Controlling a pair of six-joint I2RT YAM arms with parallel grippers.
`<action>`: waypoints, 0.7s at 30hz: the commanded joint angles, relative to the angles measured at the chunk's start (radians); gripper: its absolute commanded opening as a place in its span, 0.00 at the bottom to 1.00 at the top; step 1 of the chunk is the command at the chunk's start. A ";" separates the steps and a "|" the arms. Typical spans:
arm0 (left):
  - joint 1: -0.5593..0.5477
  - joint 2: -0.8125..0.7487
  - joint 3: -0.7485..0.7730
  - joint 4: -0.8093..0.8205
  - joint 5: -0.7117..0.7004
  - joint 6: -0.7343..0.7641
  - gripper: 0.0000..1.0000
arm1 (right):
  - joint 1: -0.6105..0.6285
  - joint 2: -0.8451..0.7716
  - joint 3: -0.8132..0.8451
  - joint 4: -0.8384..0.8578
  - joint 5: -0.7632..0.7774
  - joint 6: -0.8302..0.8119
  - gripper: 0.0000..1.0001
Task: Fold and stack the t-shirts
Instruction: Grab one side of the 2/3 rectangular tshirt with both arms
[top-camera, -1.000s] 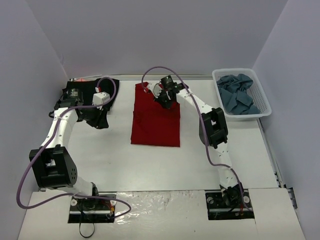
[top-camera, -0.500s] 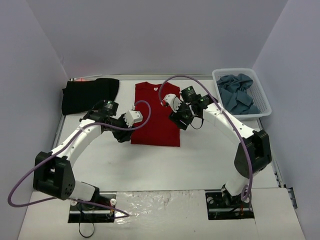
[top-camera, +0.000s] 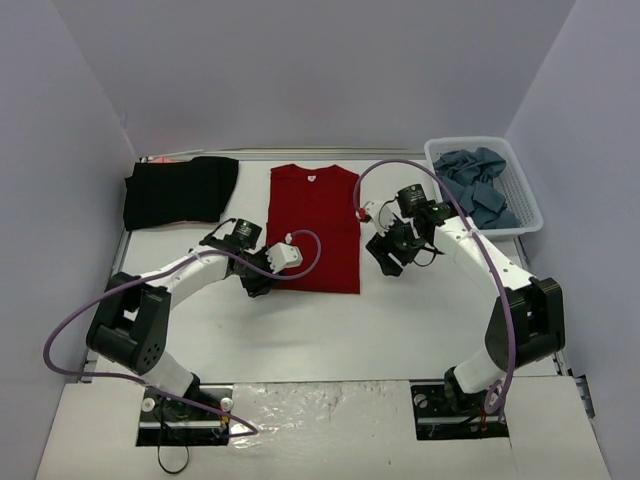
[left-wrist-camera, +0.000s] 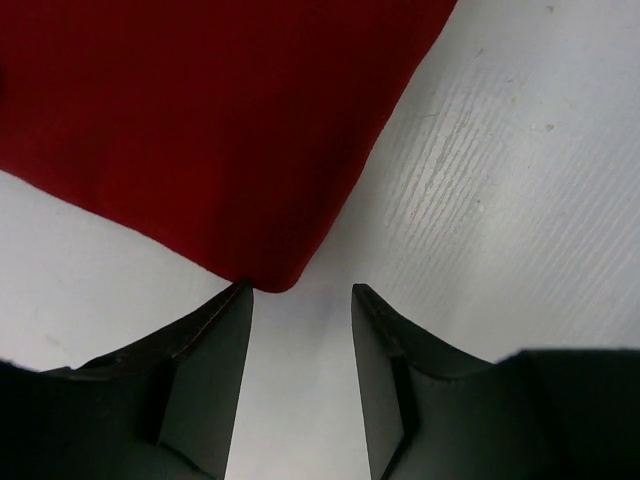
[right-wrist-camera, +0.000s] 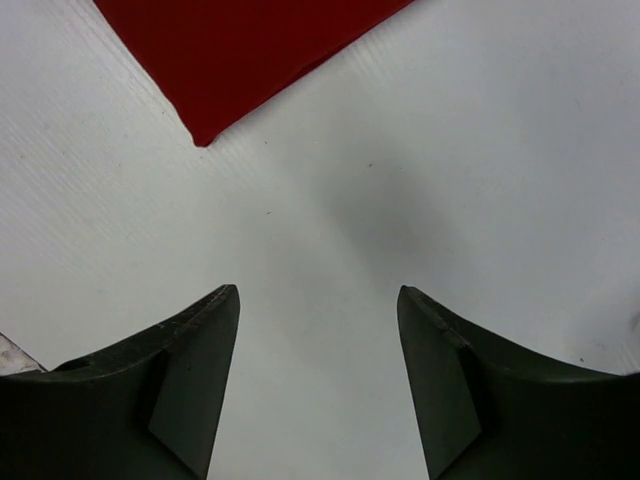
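We see the dark red t-shirt (top-camera: 312, 225) lying flat and folded in the middle of the worktop (top-camera: 300, 330), nearer its far edge. The black t-shirt (top-camera: 178, 190) sits at the far left corner, and the blue-grey t-shirts (top-camera: 478, 195) fill the white basket (top-camera: 497, 234) at the far right corner. Our left gripper (left-wrist-camera: 300, 295) hovers at the red shirt's near left corner, jaws parted and empty. Our right gripper (right-wrist-camera: 318, 295) hangs over bare worktop beside the near right corner, jaws released.
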 joint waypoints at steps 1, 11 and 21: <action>-0.015 0.015 0.017 0.044 -0.005 0.007 0.43 | -0.005 -0.007 0.009 -0.025 -0.042 -0.011 0.60; -0.025 0.101 0.024 0.075 -0.036 -0.012 0.42 | -0.008 0.037 0.002 -0.028 -0.062 -0.012 0.61; -0.027 0.160 0.073 -0.018 0.010 -0.003 0.02 | 0.012 0.005 -0.035 -0.076 -0.117 -0.047 0.61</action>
